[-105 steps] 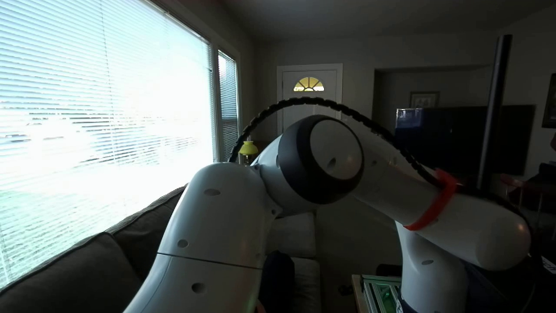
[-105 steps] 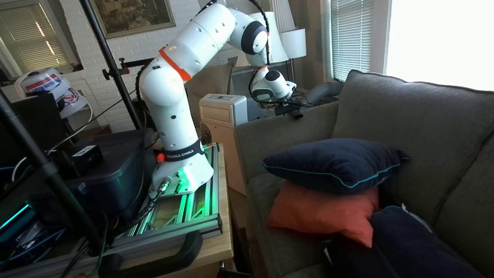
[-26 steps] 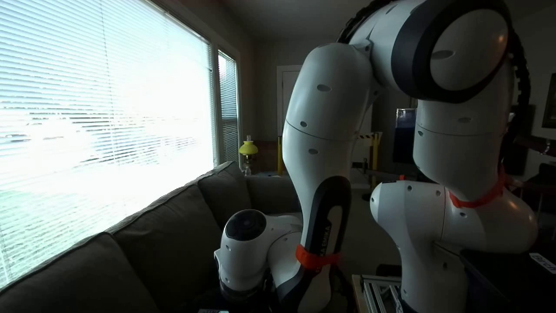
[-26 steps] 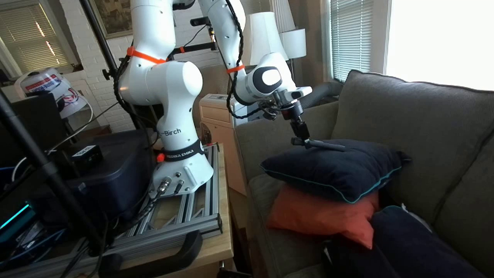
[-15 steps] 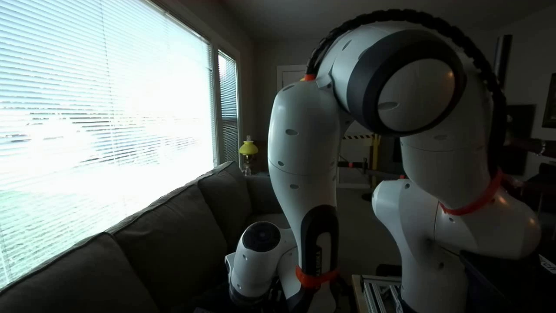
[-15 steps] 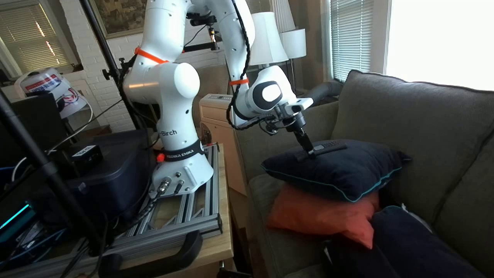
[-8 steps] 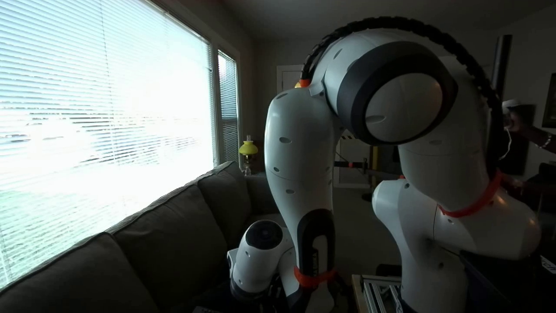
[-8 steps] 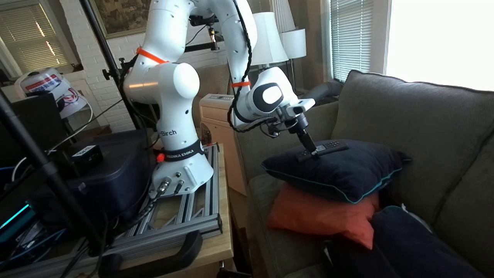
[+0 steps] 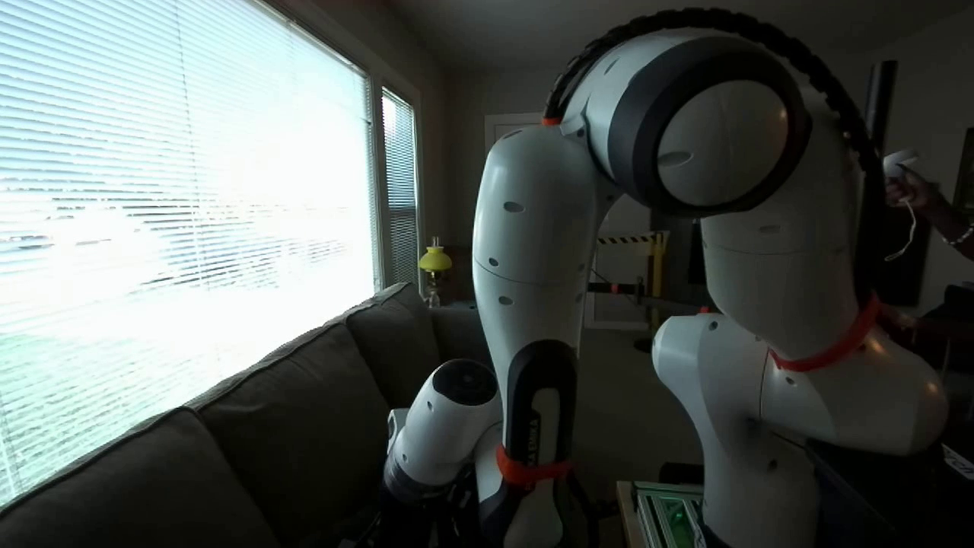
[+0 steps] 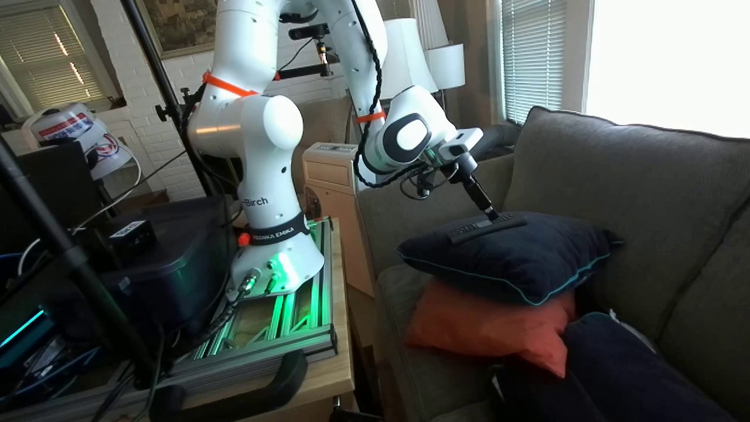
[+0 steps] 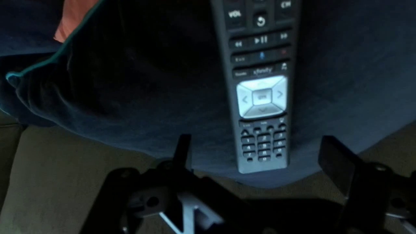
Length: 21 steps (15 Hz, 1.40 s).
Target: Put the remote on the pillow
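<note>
A dark grey remote (image 10: 469, 231) with a light direction pad lies flat on top of a dark blue pillow (image 10: 515, 266) with teal piping. In the wrist view the remote (image 11: 262, 143) runs lengthwise up the picture, its number end toward me, on the pillow (image 11: 146, 97). My gripper (image 11: 255, 143) is open, one finger on each side of that end, with a gap on both sides. In an exterior view the gripper (image 10: 491, 217) points down just over the remote's far part. The remote is in view in the view where the arm's wrist (image 9: 437, 449) shows.
An orange pillow (image 10: 486, 328) lies under the blue one on the grey sofa (image 10: 638, 181). Another dark blue pillow (image 10: 621, 369) lies at the front. The sofa's backrest (image 9: 297, 411) runs along the window. A person's hand (image 9: 913, 190) holds a white controller.
Seven seconds ago the arm was by the sofa's armrest. The gripper then held the remote over the pillow and lowered it. Now it has let go and moved up and back; the remote stays.
</note>
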Each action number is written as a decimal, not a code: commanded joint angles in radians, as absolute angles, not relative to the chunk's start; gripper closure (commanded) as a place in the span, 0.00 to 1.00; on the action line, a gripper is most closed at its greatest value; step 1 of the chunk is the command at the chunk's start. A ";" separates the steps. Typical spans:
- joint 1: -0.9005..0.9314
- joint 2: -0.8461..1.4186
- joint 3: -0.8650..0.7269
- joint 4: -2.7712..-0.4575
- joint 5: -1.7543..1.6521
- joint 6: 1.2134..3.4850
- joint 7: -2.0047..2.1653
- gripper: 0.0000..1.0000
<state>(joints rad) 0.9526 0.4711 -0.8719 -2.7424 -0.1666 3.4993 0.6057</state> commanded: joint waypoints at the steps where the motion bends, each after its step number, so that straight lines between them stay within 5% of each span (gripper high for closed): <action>1: 0.936 0.378 -0.857 -2.744 -0.163 3.488 0.621 0.00; 21: 0.913 -0.145 -0.842 -2.730 -0.394 2.756 0.554 0.00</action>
<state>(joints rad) 0.9297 -0.0645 -0.8514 -2.7326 -0.3330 2.8680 0.5533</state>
